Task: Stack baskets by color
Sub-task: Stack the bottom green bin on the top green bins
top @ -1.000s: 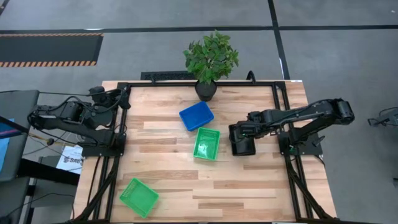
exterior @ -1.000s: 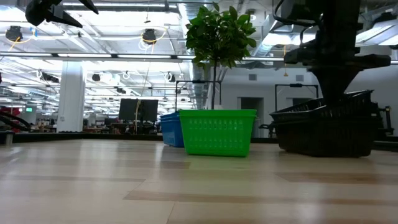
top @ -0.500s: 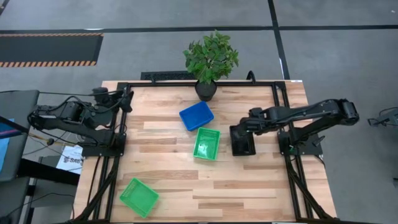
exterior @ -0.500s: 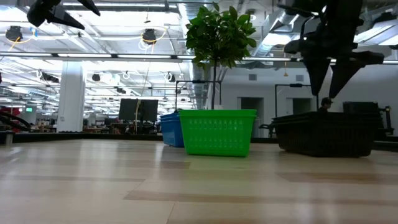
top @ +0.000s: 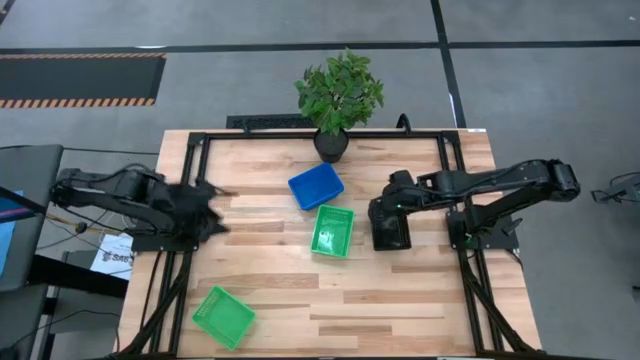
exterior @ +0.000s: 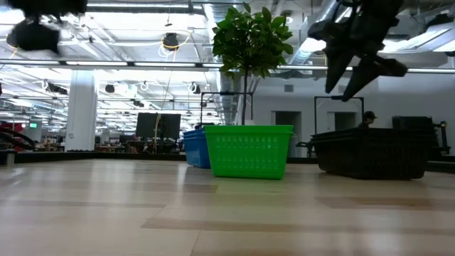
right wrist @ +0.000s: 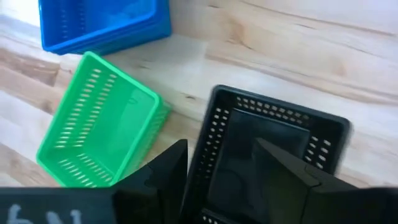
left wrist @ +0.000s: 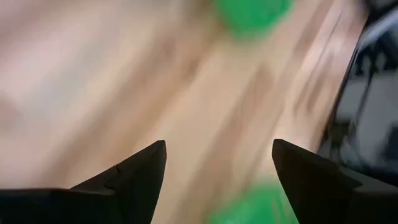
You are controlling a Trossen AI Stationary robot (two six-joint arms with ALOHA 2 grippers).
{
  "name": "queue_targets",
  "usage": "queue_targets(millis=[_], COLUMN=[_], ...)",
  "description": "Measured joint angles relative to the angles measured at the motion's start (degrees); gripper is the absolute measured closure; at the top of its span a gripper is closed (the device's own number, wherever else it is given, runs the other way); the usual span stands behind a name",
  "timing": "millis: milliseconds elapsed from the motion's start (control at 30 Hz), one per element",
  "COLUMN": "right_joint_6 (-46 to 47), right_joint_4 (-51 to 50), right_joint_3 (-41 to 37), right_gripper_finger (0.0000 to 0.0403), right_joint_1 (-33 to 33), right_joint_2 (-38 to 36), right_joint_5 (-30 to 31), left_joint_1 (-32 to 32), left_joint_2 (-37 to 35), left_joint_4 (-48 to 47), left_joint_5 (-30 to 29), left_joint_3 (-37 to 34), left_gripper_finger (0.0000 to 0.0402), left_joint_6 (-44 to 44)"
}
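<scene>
Your tabletop (top: 330, 300) is pale butcher-block wood in mixed light and brown strips, bounded by a black metal frame. Take the potted plant (top: 338, 95) at its far edge as your landmark.

Just in front of the potted plant, slightly toward the left arm's side, lies the blue basket (top: 316, 186). Just beyond it, further from the plant, lies a green basket (top: 332, 230), close to the blue one; whether they touch you cannot tell. Beside this green basket, toward the right arm's side, sits the black basket stack (top: 389, 226), nested and upright. A second green basket (top: 223, 316) lies well apart from the plant, near the front corner on the left arm's side.

Your right gripper (top: 393, 190) hangs above the plant-side end of the black basket stack, fingers parted and holding nothing; the low view shows it clear above the stack. Your left gripper (top: 205, 203) is over the tabletop's edge on its own side, well apart from the plant, blurred, fingers spread wide and empty.

The floor around the tabletop is grey, with dark seams and a hazard-striped mat (top: 80, 80). In the low view, the room behind is a large open hall with ceiling light strips and a white column (exterior: 80, 110).
</scene>
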Motion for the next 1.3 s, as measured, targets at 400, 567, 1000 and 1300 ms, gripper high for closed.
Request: queue_targets(millis=[400, 567, 1000, 1300], right_joint_6=[-4.8, -7.8, -14.1, -19.9], right_joint_4=[-0.2, -0.1, 0.0, 0.0], right_joint_3=[0.0, 0.0, 0.0, 0.0], right_gripper_finger=[0.0211, 0.0214, 0.0227, 0.0235], right_joint_1=[0.0, 0.0, -0.2, -2.2], right_joint_2=[1.0, 0.9, 0.9, 0.9], right_joint_5=[-1.3, -1.9, -1.1, 0.0], left_joint_1=[-15.2, -22.6, -38.7, -36.6], left_joint_2=[6.5, 9.8, 25.0, 36.9], left_joint_4=[11.3, 13.3, 24.0, 25.8], left_joint_5=[17.0, 13.5, 15.4, 19.1], left_joint_3=[-12.7, -10.2, -4.2, -4.1], left_gripper_finger=[0.012, 0.012, 0.0174, 0.0351], left_joint_6=[-10.0, -12.8, -27.1, -26.1])
